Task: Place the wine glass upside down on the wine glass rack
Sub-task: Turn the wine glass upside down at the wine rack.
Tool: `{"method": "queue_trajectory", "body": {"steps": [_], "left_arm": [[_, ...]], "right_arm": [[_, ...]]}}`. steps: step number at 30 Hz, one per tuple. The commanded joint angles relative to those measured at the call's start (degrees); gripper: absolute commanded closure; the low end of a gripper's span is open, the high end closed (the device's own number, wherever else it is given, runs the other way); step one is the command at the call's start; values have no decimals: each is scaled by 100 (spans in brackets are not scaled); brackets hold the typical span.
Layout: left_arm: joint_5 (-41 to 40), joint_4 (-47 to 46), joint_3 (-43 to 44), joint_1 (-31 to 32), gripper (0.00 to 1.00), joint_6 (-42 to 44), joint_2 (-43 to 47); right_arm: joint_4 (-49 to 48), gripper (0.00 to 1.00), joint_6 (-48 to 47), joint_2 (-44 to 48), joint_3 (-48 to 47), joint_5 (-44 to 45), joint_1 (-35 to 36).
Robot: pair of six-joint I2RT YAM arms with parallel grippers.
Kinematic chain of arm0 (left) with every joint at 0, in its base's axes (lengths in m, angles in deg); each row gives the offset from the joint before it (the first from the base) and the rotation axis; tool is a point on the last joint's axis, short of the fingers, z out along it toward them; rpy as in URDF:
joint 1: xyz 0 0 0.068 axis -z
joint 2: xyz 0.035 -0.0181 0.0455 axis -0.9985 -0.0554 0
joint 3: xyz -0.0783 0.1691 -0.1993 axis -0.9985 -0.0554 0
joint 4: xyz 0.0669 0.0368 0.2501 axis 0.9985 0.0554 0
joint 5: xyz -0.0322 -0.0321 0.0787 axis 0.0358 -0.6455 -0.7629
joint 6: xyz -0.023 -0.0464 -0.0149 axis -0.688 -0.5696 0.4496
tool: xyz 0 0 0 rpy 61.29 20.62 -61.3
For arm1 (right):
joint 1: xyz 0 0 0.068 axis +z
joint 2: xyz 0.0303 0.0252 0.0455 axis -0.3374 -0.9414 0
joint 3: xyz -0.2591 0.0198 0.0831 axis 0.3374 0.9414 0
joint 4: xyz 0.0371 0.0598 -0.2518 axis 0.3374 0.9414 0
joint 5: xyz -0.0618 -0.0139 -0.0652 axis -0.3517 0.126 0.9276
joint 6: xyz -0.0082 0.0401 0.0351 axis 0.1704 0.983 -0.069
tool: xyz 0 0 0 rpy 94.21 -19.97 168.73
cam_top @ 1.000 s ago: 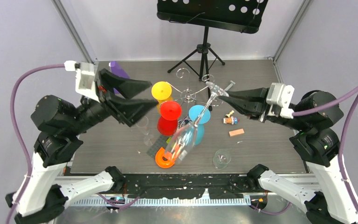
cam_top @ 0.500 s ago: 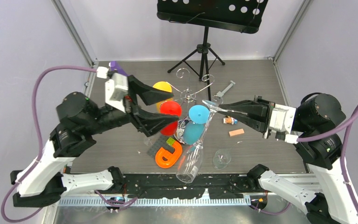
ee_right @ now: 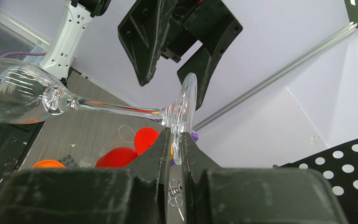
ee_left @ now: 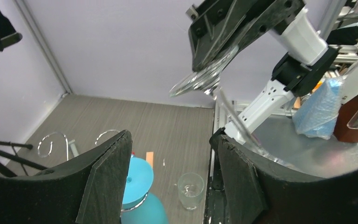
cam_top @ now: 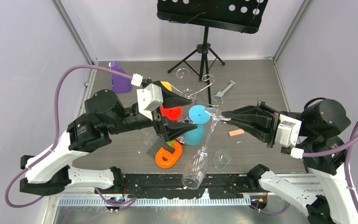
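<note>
The right hand (cam_top: 223,116) is clamped on the round foot of the wine glass (cam_top: 200,151), fingers together on the rim of the disc. In the right wrist view the two black fingers (ee_right: 161,154) pinch the foot edge-on, with the stem running off to the left to the bowl. From above, the glass hangs in the air, tilted, foot uppermost and bowl lowest, the bowl over the near edge of the worktop (cam_top: 261,84). It is not on the wine glass rack (cam_top: 189,87), whose chrome curled wires stand just behind and to the left of the glass foot, near the middle of the worktop.

The left hand (cam_top: 192,113) has its fingers apart and holds nothing. It reaches in from the left, with its fingertips just beside the glass foot and in front of the rack. In the left wrist view the glass foot and the right hand sit above the gap between the open fingers.

Under the hands stand a red goblet (cam_top: 171,112) and a blue goblet, upside down. An orange letter shape (cam_top: 168,156) and a small clear tumbler (cam_top: 222,158) lie nearer the front. A black music stand (cam_top: 205,46) is at the back.
</note>
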Motion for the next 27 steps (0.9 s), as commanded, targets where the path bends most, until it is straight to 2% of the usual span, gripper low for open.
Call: {"method": "queue_trajectory", "body": {"steps": [1, 5, 10, 14, 27], "left_arm": [[458, -133, 314, 31, 32, -299, -64], [756, -401, 148, 37, 33, -1145, -148], [137, -522, -280, 32, 36, -2028, -146], [285, -786, -581, 33, 37, -2638, -150], [590, -1390, -1036, 208, 39, -3301, -69]], "right_arm": [[-252, 95, -285, 128, 11, 56, -16], [-261, 95, -400, 183, 63, 66, -12], [-522, 95, -438, 336, 234, 271, -12], [-528, 94, -544, 392, 293, 426, -6], [-442, 95, -729, 453, 355, 534, -11]]}}
